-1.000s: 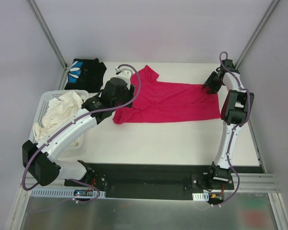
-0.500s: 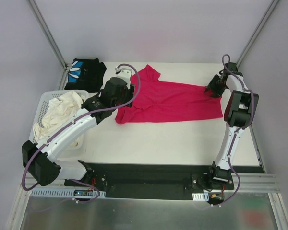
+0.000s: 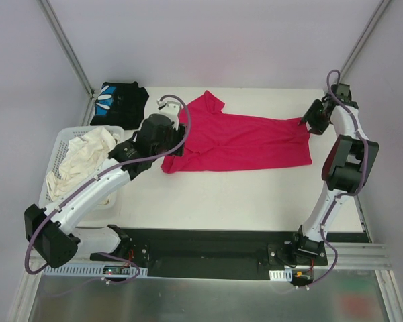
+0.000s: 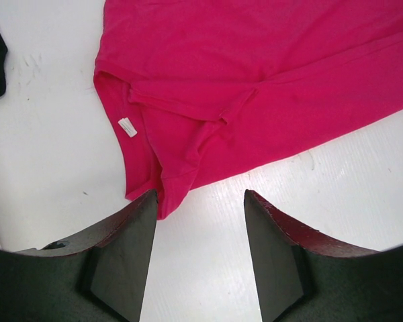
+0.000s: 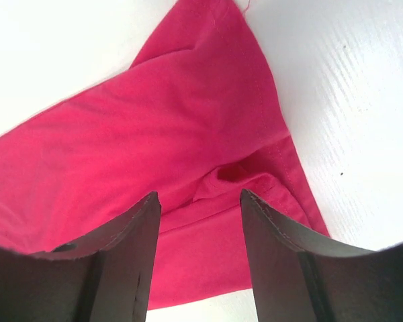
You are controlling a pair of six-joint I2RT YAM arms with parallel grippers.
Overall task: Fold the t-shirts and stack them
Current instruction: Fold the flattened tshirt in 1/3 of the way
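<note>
The magenta-red t-shirt (image 3: 242,142) lies spread flat across the middle of the table, with a white label (image 4: 127,127) at its collar. The black t-shirt (image 3: 119,102) with a blue-and-white print sits folded at the far left corner. My left gripper (image 3: 172,146) (image 4: 201,196) is open over bare table, just short of the shirt's left corner (image 4: 162,201). My right gripper (image 3: 309,124) (image 5: 199,194) is open above the shirt's far right corner, where a small wrinkle (image 5: 232,176) rises in the cloth. Neither gripper holds anything.
A white lattice basket (image 3: 59,144) holding cream cloth (image 3: 80,157) stands at the left, beside the left arm. The white table (image 3: 242,194) runs in front of the shirt to a black rail at the arms' bases. Grey walls enclose the back and sides.
My right gripper has moved right, out to the shirt's far right corner, and its jaws have widened. My left gripper has drawn back a little towards the near left.
</note>
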